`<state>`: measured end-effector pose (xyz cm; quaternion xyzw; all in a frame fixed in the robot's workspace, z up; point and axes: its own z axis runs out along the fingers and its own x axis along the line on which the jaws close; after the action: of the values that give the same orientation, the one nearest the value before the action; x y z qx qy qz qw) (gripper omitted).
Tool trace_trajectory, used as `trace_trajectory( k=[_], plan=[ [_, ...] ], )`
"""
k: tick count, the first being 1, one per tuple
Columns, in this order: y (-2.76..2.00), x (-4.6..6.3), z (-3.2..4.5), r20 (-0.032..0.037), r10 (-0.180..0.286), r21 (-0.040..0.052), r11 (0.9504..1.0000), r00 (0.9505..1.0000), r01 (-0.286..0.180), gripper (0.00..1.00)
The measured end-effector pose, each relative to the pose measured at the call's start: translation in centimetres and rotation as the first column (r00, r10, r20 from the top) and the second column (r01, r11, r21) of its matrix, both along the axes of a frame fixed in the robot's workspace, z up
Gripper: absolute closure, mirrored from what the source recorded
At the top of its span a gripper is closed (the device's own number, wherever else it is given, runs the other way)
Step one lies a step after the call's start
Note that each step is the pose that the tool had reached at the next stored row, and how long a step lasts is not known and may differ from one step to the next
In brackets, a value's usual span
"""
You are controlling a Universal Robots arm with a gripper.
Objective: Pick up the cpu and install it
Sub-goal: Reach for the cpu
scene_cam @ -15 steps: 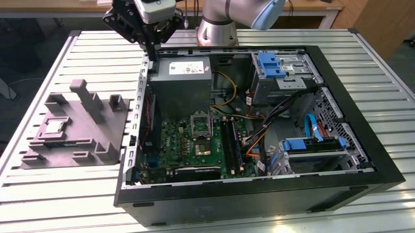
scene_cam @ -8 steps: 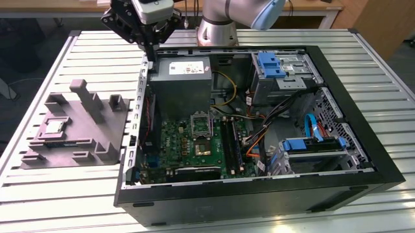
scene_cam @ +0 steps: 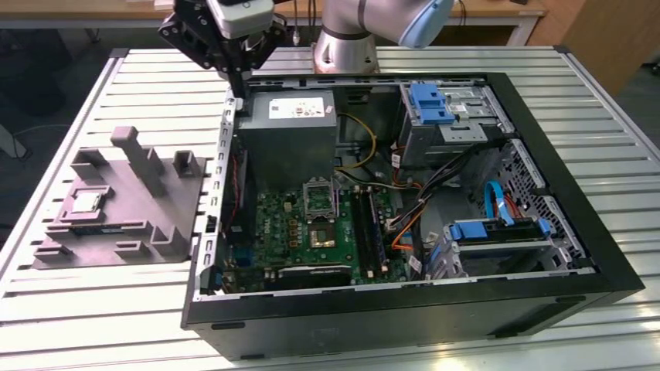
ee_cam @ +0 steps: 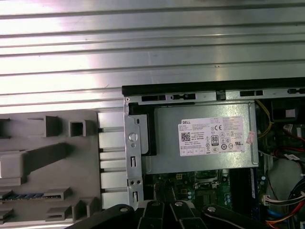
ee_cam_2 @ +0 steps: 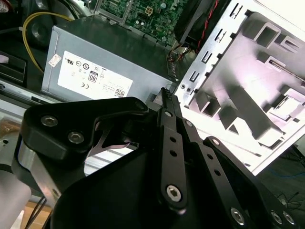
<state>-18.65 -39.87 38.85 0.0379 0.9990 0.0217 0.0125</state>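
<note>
Pickup not yet begun: the cpu (scene_cam: 85,202) lies in the fixture (scene_cam: 165,232), at 9 o'clock from the case (scene_cam: 413,309) in the exterior view, while the empty, clenched fingers (scene_cam: 237,77) hover over its 11 o'clock corner.

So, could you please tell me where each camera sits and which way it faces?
Exterior view: off the arm, looking down on the computer case, the grey fixture with the cpu, the arm and end effector.
First wrist view: on the wrist, facing down at the power supply; end effector shows.
Second wrist view: on the wrist, looking along the end effector.
All share the power supply and fixture.
</note>
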Motion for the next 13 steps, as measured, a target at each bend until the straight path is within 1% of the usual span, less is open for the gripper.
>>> trace_trajectory(
  k=[13],
  plan=[
    [0.00, -0.37, -0.01, 0.0000, 0.000, 0.0000, 1.0000, 1.0000, 0.000, 0.89]
  ],
)
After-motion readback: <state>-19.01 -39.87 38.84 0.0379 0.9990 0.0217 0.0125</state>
